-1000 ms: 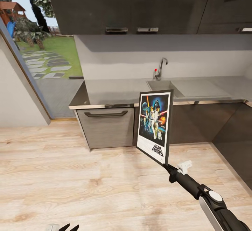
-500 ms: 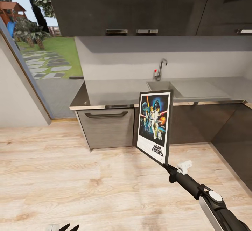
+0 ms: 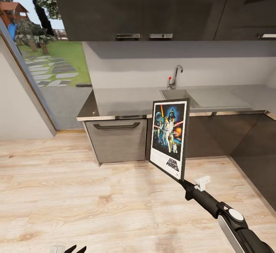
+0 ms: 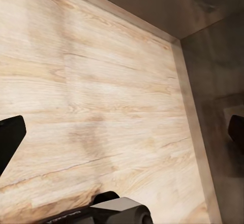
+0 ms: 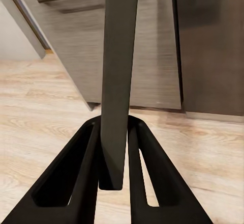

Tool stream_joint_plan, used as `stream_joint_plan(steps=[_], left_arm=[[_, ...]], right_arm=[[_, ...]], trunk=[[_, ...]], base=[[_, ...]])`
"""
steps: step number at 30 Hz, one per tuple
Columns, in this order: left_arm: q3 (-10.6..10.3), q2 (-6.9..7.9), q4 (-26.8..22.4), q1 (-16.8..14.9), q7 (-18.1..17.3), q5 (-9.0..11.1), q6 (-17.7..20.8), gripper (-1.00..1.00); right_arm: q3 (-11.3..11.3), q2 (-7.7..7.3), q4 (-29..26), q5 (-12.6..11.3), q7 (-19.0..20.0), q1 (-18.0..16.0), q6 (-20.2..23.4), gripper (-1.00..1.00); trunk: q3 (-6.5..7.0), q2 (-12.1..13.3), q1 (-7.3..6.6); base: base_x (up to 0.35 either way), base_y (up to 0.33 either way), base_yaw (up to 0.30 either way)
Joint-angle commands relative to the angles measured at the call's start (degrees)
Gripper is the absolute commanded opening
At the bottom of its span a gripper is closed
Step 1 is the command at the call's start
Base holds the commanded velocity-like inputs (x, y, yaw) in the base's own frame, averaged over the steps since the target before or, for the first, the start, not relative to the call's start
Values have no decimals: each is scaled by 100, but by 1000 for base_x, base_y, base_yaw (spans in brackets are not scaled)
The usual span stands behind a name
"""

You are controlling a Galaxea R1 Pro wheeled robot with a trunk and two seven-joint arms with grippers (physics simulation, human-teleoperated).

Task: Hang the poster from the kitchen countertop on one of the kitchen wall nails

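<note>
The poster (image 3: 170,138), a black-framed Star Wars print with a white border, stands upright in the air over the wooden floor, in front of the kitchen countertop (image 3: 126,101). My right gripper (image 3: 183,182) is shut on its lower corner. In the right wrist view both black fingers (image 5: 89,168) clamp the poster's thin dark edge (image 5: 119,71). My left gripper (image 3: 76,250) hangs low near the floor, open, its fingertips (image 4: 10,137) spread wide with nothing between them. The wall nail is out of view.
The grey countertop holds an inset sink (image 3: 180,92) and a chrome tap (image 3: 176,74), with dark cabinets (image 3: 117,140) below and wall cupboards (image 3: 145,7) above. A glass door to a garden (image 3: 46,65) is at the left. A second cabinet run (image 3: 260,157) stands at the right.
The kitchen has crept a few pixels across the head view, so the camera moved slightly. The poster and both arms keep their places in the picture.
</note>
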Motion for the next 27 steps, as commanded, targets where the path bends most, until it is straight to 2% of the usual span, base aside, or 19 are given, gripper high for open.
stream_joint_plan(steps=[1,7,27], left_arm=[[-48,3,-7,-4,-5,45,-28,100],[-48,1,-7,-4,-5,45,-28,100],[-44,4,-6,-4,-5,45,-28,100]], right_arm=[[8,-5,-1,-73,29,-4,33,-100],[7,-5,-2,-76,29,-4,33,-100],[5,-5,-7,-74,29,-4,33,-100]], trunk=[[9,32,-20],[116,273,-152],[116,273,-152]], base=[[0,0,0],[0,0,0],[0,0,0]])
